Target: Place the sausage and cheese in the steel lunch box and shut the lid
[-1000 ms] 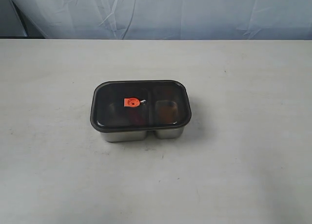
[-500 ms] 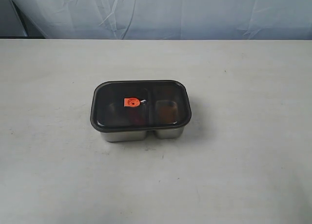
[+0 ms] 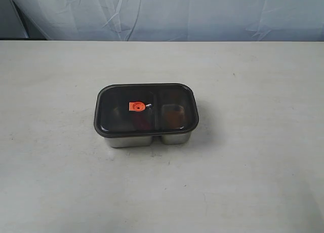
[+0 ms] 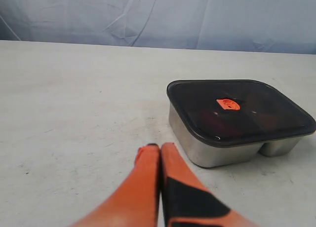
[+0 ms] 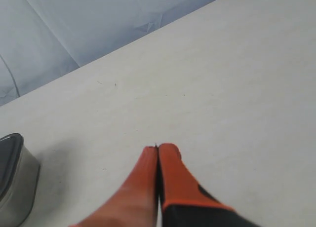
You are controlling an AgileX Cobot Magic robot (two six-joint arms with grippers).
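Observation:
The steel lunch box (image 3: 147, 140) stands in the middle of the table with the dark translucent lid (image 3: 121, 99) seated on top, its orange valve tab (image 3: 136, 106) facing up. Through the lid I make out only dim shapes, so the sausage and cheese are hidden. Neither arm shows in the exterior view. In the left wrist view my left gripper (image 4: 159, 147) is shut and empty, a short way from the lunch box (image 4: 207, 148) and its lid (image 4: 276, 108). My right gripper (image 5: 157, 148) is shut and empty over bare table, with a corner of the lunch box (image 5: 17, 187) at the frame's edge.
The table (image 3: 253, 182) is pale and slightly scuffed. A light blue cloth backdrop (image 3: 202, 15) hangs behind its far edge.

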